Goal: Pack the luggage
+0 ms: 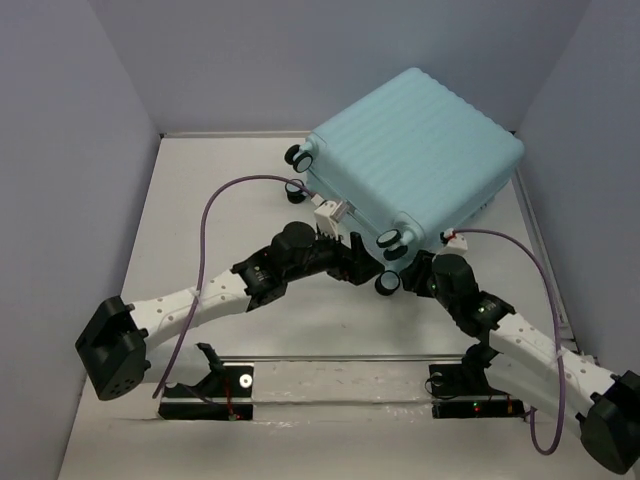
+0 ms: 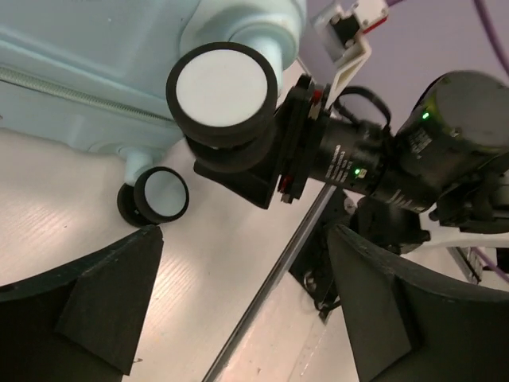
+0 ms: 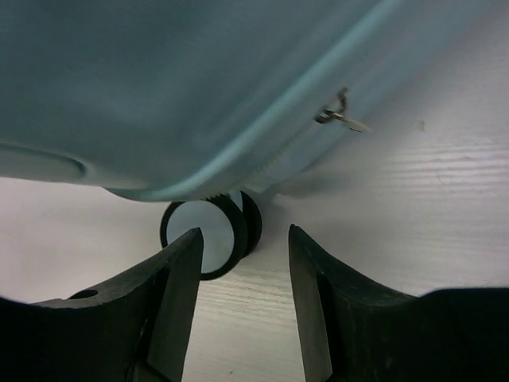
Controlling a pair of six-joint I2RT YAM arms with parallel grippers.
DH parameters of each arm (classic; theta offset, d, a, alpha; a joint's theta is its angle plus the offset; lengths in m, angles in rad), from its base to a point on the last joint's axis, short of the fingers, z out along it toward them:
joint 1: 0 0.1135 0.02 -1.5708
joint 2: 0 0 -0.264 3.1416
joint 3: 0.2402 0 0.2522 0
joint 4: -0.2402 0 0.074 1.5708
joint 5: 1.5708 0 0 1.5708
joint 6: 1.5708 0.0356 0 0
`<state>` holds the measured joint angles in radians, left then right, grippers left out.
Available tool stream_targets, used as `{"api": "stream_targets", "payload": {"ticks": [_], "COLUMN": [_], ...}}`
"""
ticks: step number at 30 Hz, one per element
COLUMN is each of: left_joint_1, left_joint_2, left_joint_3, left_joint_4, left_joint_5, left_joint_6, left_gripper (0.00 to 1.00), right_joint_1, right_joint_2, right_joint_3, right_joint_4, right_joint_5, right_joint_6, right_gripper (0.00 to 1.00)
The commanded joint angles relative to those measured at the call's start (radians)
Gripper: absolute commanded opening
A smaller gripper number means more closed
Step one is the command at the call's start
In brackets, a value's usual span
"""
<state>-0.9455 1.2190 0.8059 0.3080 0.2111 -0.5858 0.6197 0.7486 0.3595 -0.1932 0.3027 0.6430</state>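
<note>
The luggage lies shut, ribbed shell up, on the far right of the table, skewed, with its wheeled end toward the arms. The two shell halves are together, so we judge the filling and closing done or nearly so. We cannot tell whether the zip is run fully round. What may be left is finishing that seam or righting the case. The left claw stands wide open with nothing in it. The right claw is parted about halfway, also empty, with one wheel just beyond its fingertips and not between them. Only the top view shows the whole case and both arms converging on its near corner. There the left claw and the right claw sit either side of the low wheels. The left wrist view adds the zipper track along the seam and the other arm's wrist close behind a big wheel. Only the right wrist view catches the zipper pull hanging at the seam.
</note>
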Motion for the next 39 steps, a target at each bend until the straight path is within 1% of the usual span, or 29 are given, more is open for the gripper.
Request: {"api": "stream_targets", "payload": {"ticks": [1,3,8,11,14,15,16,18,21,23,27,30,36,38,39], "left_joint_1": [0.002,0.001,0.002,0.002,0.001,0.001,0.001,0.001,0.001,0.001,-0.001,-0.001,-0.001,-0.001,-0.001], "left_joint_2": [0.033,0.066,0.161,0.226,0.269,0.274,0.277,0.274,0.300,0.339,0.364,0.352,0.373,0.375,0.373], "left_joint_3": [0.022,0.064,0.142,0.219,0.336,0.355,0.368,0.378,0.414,0.456,0.461,0.437,0.458,0.464,0.467], "left_joint_4": [0.086,0.086,0.088,0.048,-0.065,-0.119,-0.119,-0.155,-0.188,-0.239,-0.286,-0.284,-0.291,-0.291,-0.285], "left_joint_5": [0.033,0.042,0.082,0.102,0.001,-0.056,-0.077,-0.093,-0.081,-0.056,-0.035,-0.010,0.004,-0.021,-0.025], "left_joint_6": [0.069,0.092,0.167,0.227,0.312,0.334,0.355,0.412,0.466,0.474,0.481,0.483,0.481,0.480,0.480], "left_gripper": [0.99,0.99,0.99,0.99,0.99,0.99,0.99,0.99,0.99,0.99,0.99,0.99,0.98,0.89,0.74], "right_joint_1": [-0.014,-0.014,-0.014,-0.014,-0.014,-0.014,-0.014,-0.014,-0.014,-0.014,-0.014,-0.014,-0.014,-0.014,-0.014], "right_joint_2": [0.103,0.133,0.193,0.201,0.193,0.187,0.184,0.176,0.182,0.189,0.178,0.160,0.156,0.150,0.140], "right_joint_3": [0.024,0.045,0.084,0.087,0.084,0.082,0.081,0.081,0.084,0.087,0.084,0.073,0.076,0.072,0.070], "right_joint_4": [0.268,0.311,0.317,0.319,0.316,0.314,0.313,0.310,0.310,0.310,0.301,0.291,0.285,0.284,0.279], "right_joint_5": [-0.153,-0.174,-0.194,-0.206,-0.218,-0.221,-0.224,-0.240,-0.251,-0.252,-0.247,-0.249,-0.257,-0.255,-0.255], "right_joint_6": [-0.133,-0.164,-0.190,-0.198,-0.201,-0.200,-0.200,-0.200,-0.198,-0.200,-0.194,-0.189,-0.184,-0.180,-0.178], "right_gripper": [0.53,0.53,0.53,0.53,0.53,0.52,0.52,0.52,0.52,0.52,0.53,0.54,0.54,0.55,0.55]}}
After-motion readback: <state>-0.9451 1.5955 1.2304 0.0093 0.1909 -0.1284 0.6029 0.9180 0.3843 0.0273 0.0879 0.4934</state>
